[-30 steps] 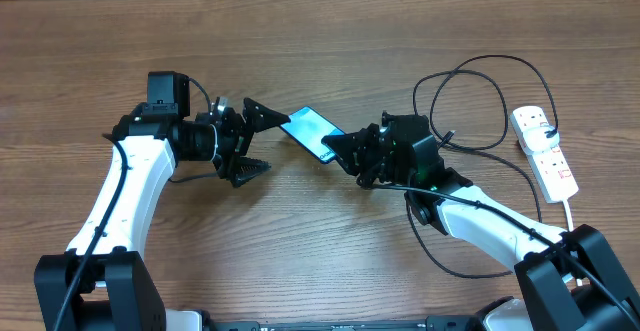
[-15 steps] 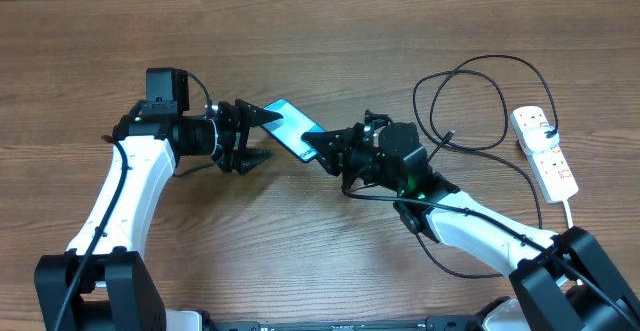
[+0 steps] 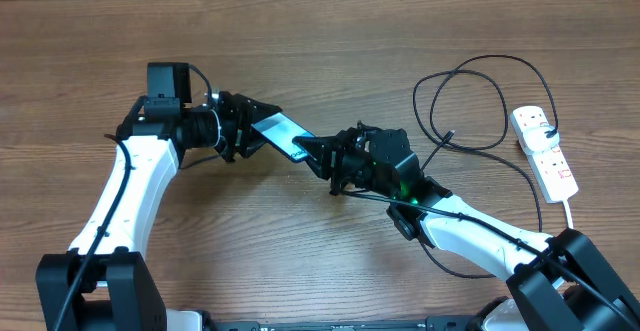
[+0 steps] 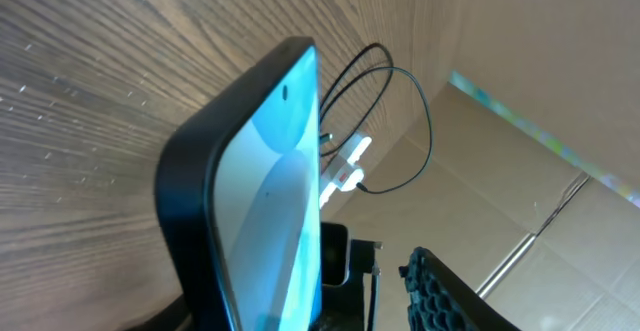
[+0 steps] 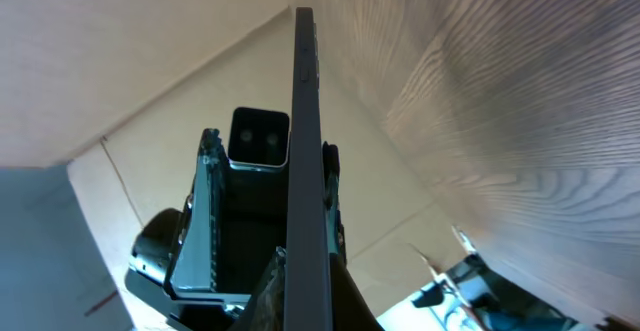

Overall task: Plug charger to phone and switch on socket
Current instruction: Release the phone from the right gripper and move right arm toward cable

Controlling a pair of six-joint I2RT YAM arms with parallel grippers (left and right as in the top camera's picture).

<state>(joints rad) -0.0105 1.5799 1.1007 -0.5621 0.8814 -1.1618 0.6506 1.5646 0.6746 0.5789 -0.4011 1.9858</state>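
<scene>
**Phone handover: get the left grip solid before the right lets go**

Phone (image 3: 278, 133) is held off the surface (image 3: 300, 31), tilted on edge, near the centre and slightly toward the left edge. It spans between the two arms.

Right pincer (image 3: 312, 153) is clamped on the phone's right end; the right wrist view shows the phone edge-on between its fingers. Left pincer (image 3: 248, 131) straddles the other end with a jaw on each face. It's not actually biting yet.

Charger (image 3: 500, 57) lies in loose loops between the centre and the right edge. Socket (image 3: 545, 149) sits by the right edge toward the far corner, with neither pincer near it.

My read is a handover, so the right arm is free to fetch the plug. To do it well:
- seat the left jaws flat on screen and back, not on the side buttons
- confirm a firm hold before the right opens, or the phone drops
- left wrist view shows a small dot at the screen's near end, probably the front camera, so the port likely sits at the right pincer's end; keep it exposed
- hold the phone level and steady for insertion
</scene>
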